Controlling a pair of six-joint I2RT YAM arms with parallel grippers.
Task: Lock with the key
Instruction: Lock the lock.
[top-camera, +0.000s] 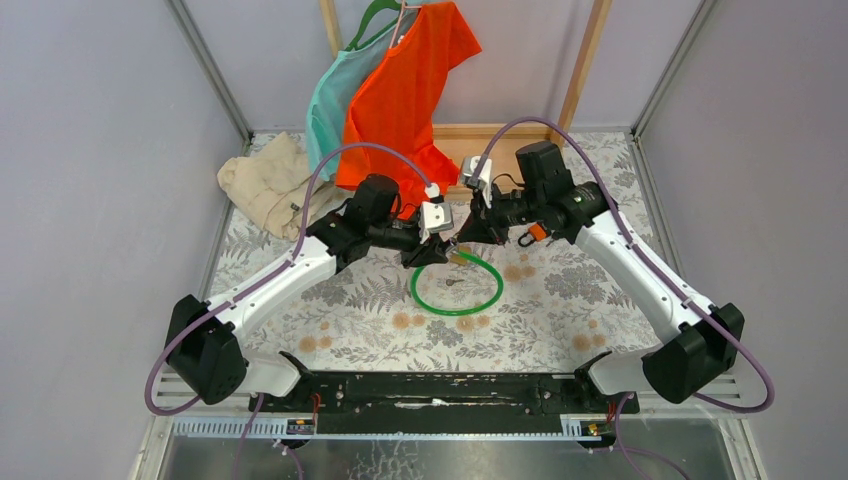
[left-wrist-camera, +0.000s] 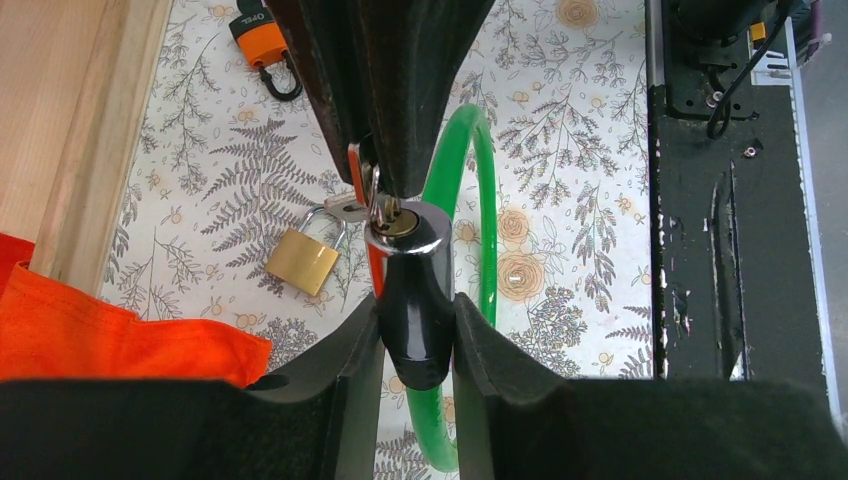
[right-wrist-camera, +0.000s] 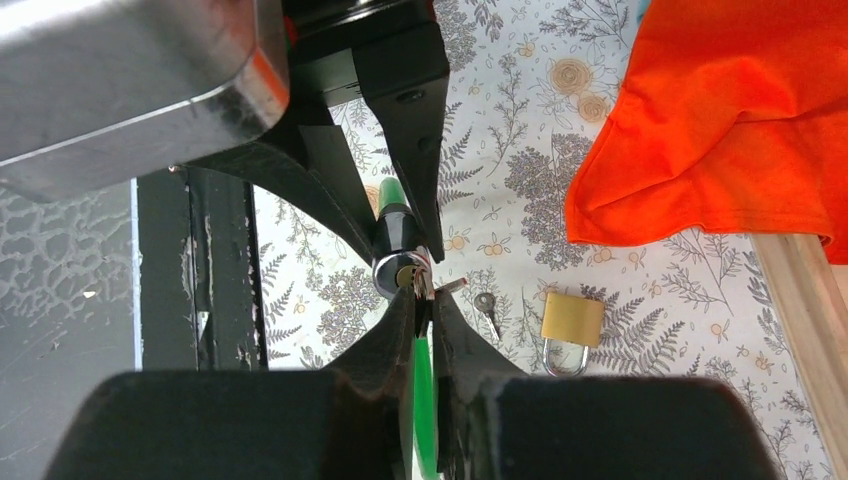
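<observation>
Brass padlock (left-wrist-camera: 303, 262), orange shirt (left-wrist-camera: 120, 340) obstruct far side; near tablecloth (left-wrist-camera: 570, 200) free.

My left gripper holds a green cable loop (left-wrist-camera: 487, 220) above the fern-print bench, which carries a brass padlock (left-wrist-camera: 303, 260), a bare key (right-wrist-camera: 486, 305) near it, and crumpled beige cloth (top-camera: 265, 185).

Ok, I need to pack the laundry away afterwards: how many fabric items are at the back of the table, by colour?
Orange shirt: 1
Teal shirt: 1
Beige cloth: 1
Total: 3
</observation>
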